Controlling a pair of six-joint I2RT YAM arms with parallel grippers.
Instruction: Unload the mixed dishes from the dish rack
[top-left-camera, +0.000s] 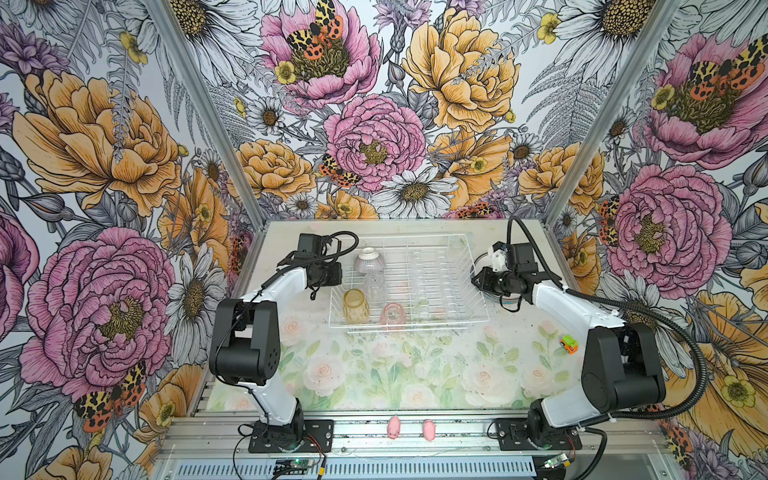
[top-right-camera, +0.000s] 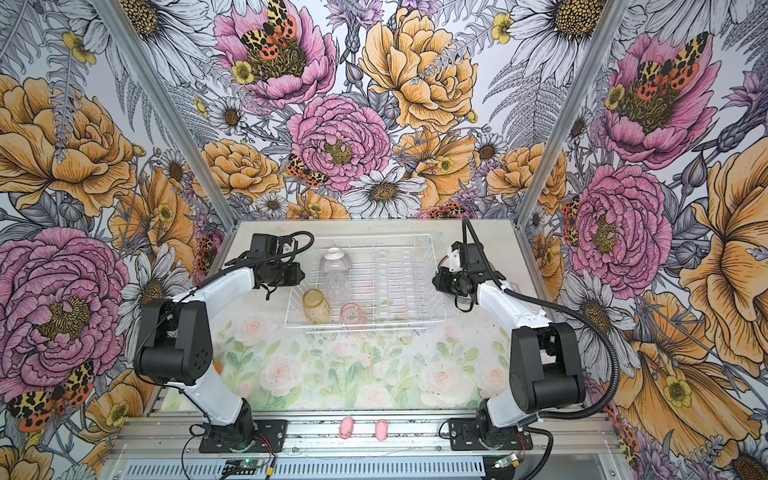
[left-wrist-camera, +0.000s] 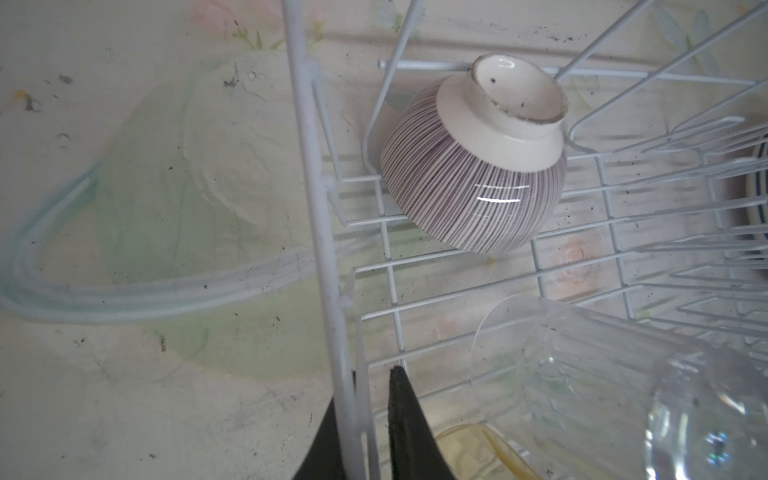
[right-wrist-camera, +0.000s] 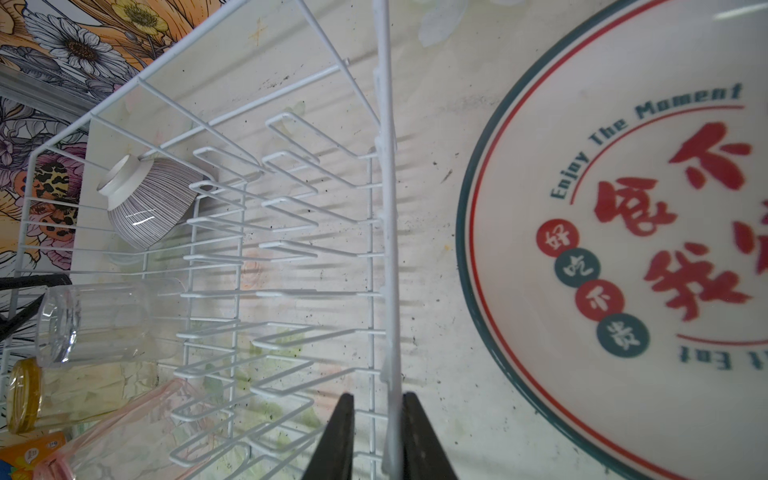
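Pink pigs (top-left-camera: 393, 427), toy car (top-left-camera: 569, 344) outside rack (top-left-camera: 436, 322)

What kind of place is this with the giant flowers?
Likely a robot test booth, not a kitchen: two white-and-black robot arms bolted to a metal rail, flower-print panel walls, and a white wire dish rack on the flowered tabletop.

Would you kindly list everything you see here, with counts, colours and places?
dish rack: one, white wire, table's far middle
bowl: one, white-purple striped, upturned in rack's far-left corner
tumblers: three, clear, amber, pink, in rack's left half
plate: at least one, white, teal-rimmed, right of rack
toy car: one, green-orange, table's right edge
pig figures: two, pink, front rail
left gripper, right gripper: black, each gripping a rack side rim
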